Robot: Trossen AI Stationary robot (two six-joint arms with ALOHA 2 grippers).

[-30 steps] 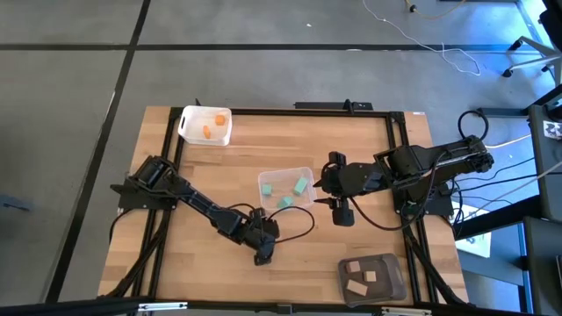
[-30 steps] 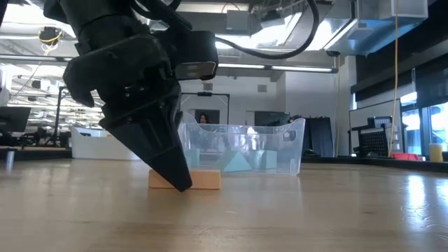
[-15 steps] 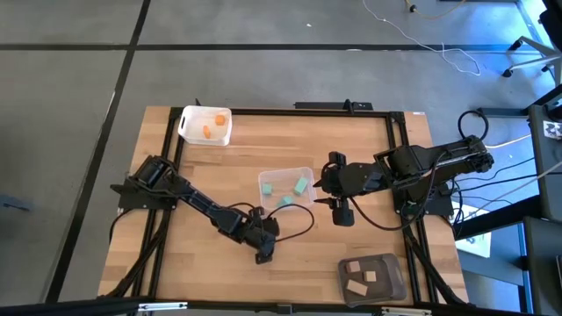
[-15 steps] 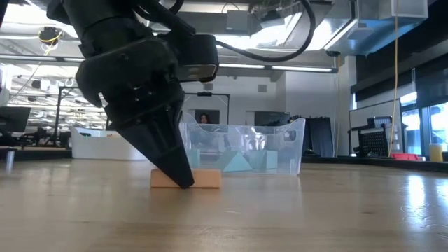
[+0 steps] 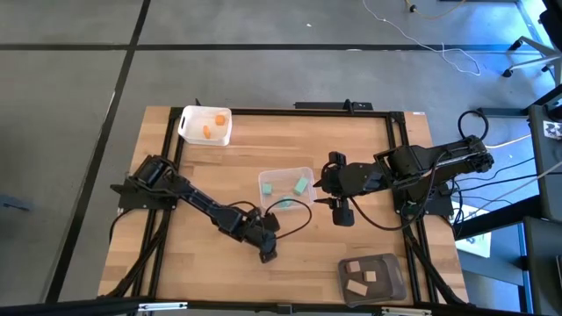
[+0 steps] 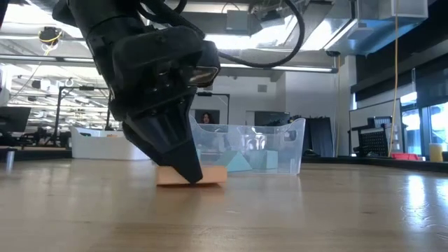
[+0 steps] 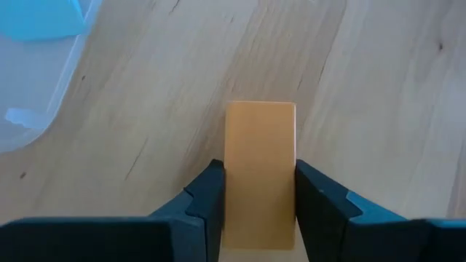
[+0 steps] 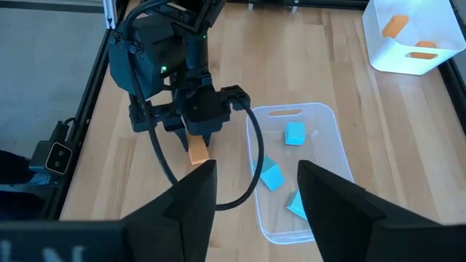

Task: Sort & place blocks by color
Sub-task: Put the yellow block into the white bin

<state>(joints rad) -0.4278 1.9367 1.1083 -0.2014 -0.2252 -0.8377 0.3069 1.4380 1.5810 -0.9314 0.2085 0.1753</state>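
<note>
An orange block lies flat on the wooden table, just in front of the clear tub, and also shows in the low view as the orange block. My left gripper is down on it, one finger on each long side. It comes in at a slant in the high view as the left gripper. My right gripper hangs open in the air to the right of the clear tub, looking down on the scene. Teal blocks lie in the clear tub. My left gripper pinches the orange block's two long sides between its two fingers, at the block's end nearer the wrist. The fingers slant down from the table's left. The block rests flat on the table.
A white tub holding orange blocks stands at the far left. A dark grey tub holding tan blocks sits at the near right. The left arm's cable loops beside the clear tub. Bare wood lies around the block.
My left gripper has stayed over the orange block and rolled about its own axis. The block has slid a little along the table with it, still flat on the wood. My right arm has kept still.
</note>
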